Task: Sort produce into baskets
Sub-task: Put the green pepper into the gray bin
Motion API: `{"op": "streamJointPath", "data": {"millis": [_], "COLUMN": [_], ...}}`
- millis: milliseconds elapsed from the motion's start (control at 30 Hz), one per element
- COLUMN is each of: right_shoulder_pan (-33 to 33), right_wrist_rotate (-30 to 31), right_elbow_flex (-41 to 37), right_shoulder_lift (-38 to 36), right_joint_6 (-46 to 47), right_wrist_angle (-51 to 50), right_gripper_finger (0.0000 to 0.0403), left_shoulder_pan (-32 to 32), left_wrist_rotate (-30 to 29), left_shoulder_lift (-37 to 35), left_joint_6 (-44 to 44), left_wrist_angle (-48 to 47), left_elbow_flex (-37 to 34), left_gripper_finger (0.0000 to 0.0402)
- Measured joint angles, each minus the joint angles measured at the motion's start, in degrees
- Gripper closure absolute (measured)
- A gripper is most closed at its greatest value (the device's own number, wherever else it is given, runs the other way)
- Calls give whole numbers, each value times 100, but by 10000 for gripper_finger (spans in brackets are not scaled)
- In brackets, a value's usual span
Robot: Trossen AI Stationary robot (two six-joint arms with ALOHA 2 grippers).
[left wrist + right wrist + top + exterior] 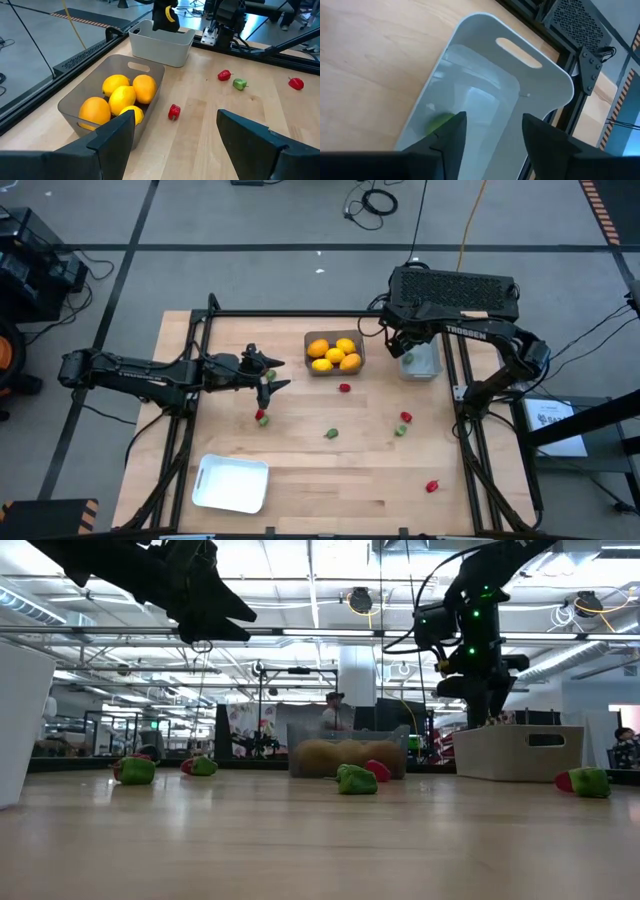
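You had high view straight down on whole table [300, 470]; low view level across it; wrist views close, both catching pale grey bin [161, 44].

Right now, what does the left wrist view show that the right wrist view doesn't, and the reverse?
Only the left wrist view shows the dark grey bin of yellow and orange fruits, loose red pieces and a green piece on the table, and the open left pincer. Only the right wrist view shows a green piece inside the pale grey bin, below the right pincer. Both show that pale bin.
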Motion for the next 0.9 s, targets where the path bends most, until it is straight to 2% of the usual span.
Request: {"op": "streamJointPath", "data": {"millis": [167, 333, 467, 667, 800, 900], "right_shoulder_pan": [4, 61, 385, 1211, 1810, 2261], "right_wrist_rotate": [-61, -695, -1054, -1080, -1084, -1084], "right_elbow_flex": [106, 451, 749, 1096, 1130, 1130], "right_shoulder_lift": [0, 0, 0, 0, 0, 7], "right_joint_6": [-67, -89, -86, -19, -64, -512], "right_wrist_angle": [-105, -207, -199, 152, 1017, 1862], "right_gripper_finger": [201, 192, 191, 190, 190, 190], "left_shoulder_pan": [0, 0, -2, -2, -2, -2], "left_wrist_rotate": [0, -12, -160, -883, -1478, -1830], "left_shoulder_lift": [1, -123, -346, -610, -610, -612], "left_joint_6": [37, 162, 158, 24, -133, -162], "left_wrist_angle": [-20, -498, -875, -1510, -1839, -2022], "left_elbow_flex": [0, 0, 0, 0, 0, 0], "left_gripper_finger": [114, 114, 114, 114, 114, 114]}}
